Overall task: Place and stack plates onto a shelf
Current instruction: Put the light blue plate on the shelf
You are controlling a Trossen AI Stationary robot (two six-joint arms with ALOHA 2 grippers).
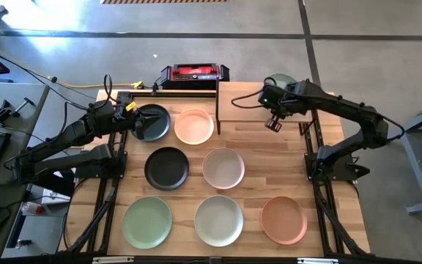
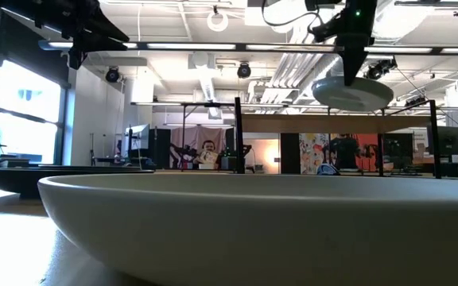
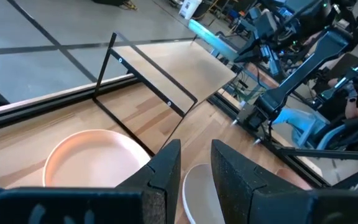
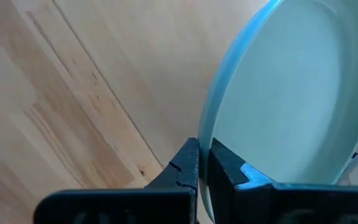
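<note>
In the high view, the right end effector (image 1: pixel 273 123) is seen over the light-wood shelf (image 1: pixel 258 103) at the far right of the worktop (image 1: pixel 328 198), and a pale grey-blue plate (image 1: pixel 280 80) is partly seen behind the arm at the shelf's far edge. The left end effector (image 1: pixel 142 122) is held over the far-left black plate (image 1: pixel 152 122), beside the pale pink plate (image 1: pixel 194 126). Five more plates are laid on the worktop: a second black plate (image 1: pixel 167 167), a cream plate (image 1: pixel 223 168), a light green plate (image 1: pixel 147 222), an off-white plate (image 1: pixel 219 220) and a salmon plate (image 1: pixel 284 218).

In the low view, the grey-blue plate (image 2: pixel 353 92) is seen hanging just above the shelf board (image 2: pixel 332 123), gripped at its rim from above by the right end effector (image 2: pixel 351 70). The foreground is filled by the rim of the off-white plate (image 2: pixel 253 222).

In the left wrist view, the left end effector (image 3: pixel 196 171) is shown with its fingers (image 3: pixel 166 174) slightly apart and nothing between them; the pale pink plate (image 3: pixel 86 158), the cream plate (image 3: pixel 194 193) and the shelf (image 3: pixel 179 71) lie beyond.

In the right wrist view, the right end effector (image 4: pixel 204 163) is shown clamped on the rim of the grey-blue plate (image 4: pixel 291 106), which is held above the shelf's wood surface (image 4: pixel 73 87).
</note>
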